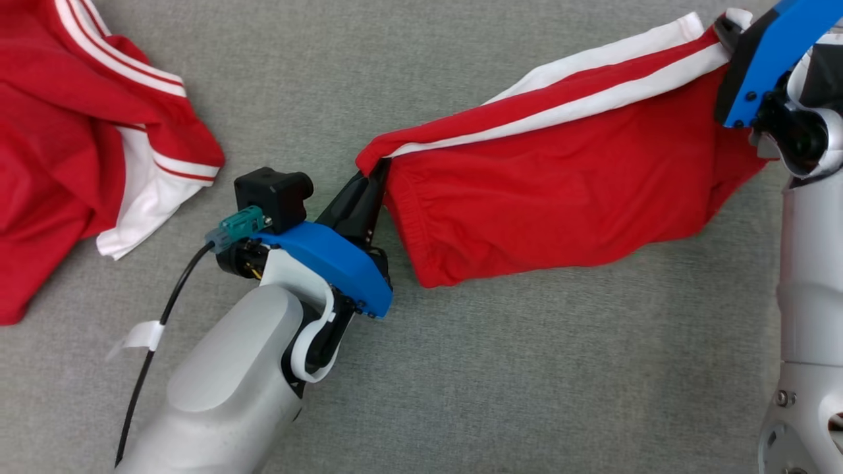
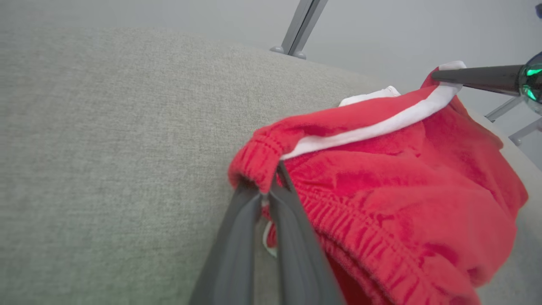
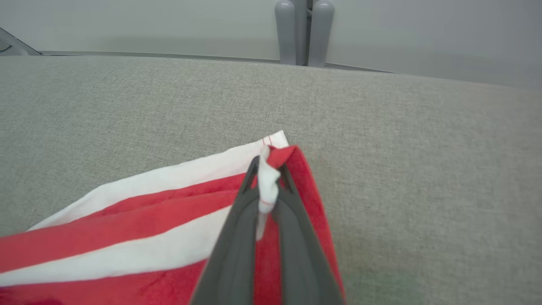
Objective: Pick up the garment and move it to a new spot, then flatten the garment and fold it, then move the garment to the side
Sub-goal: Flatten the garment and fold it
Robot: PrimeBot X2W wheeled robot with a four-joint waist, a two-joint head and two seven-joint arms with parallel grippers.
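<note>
The red shorts are stretched between the two arms over the grey cloth surface, in the right half of the scene. The left gripper is clamped tight on the elastic waistband corner at the shorts' left end. The right gripper, farther off and at the far right, is pinched just as narrowly on the hem corner where the white side stripe ends; the right wrist view shows a fold of white and red cloth squeezed between its fingers. The cloth sags between the two grips, and its lower part rests on the surface.

A second red garment with white trim lies crumpled at the far left, well apart from the shorts.

Progress, as I judge it: the pick-up is done and the shorts are being folded in half lengthwise — a later stage. Finishing the folding and moving them aside remain, since the cloth is not yet fully folded.
</note>
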